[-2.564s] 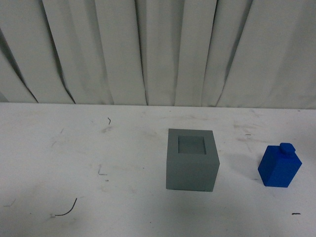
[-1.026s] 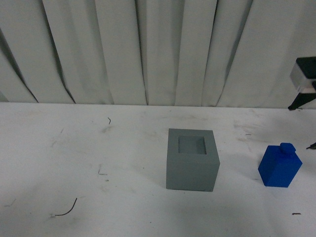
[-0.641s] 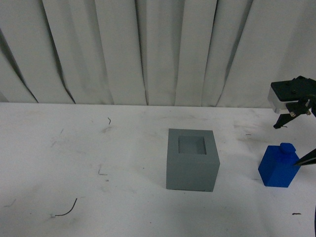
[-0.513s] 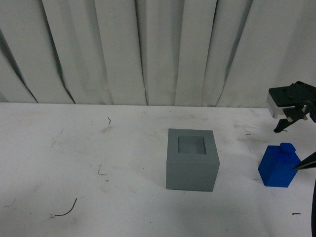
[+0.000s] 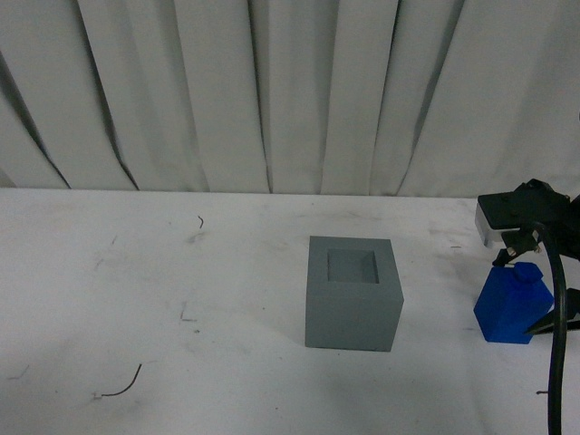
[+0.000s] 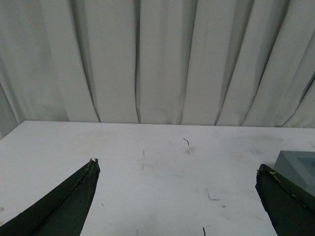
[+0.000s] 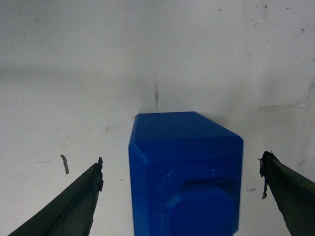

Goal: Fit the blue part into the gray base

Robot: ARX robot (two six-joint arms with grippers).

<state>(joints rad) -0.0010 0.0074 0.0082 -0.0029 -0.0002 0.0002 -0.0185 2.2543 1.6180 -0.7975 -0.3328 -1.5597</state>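
White table [image 5: 136,290] before a pleated curtain [image 5: 227,91]: right gripper [image 5: 517,297] spread around the blue part [image 5: 507,313].

The right gripper's jaws stood wide apart and held nothing. One finger lay on each side of the blue part, and in the wrist view neither touched it. The part sat upright on the table at the robot's right, knob on top. The gray base [image 5: 352,304] stood well apart to its left, near the middle of the table, recess facing up. The left gripper [image 6: 176,167] was wide too, holding nothing, high over the table with a corner of the base beside one finger.
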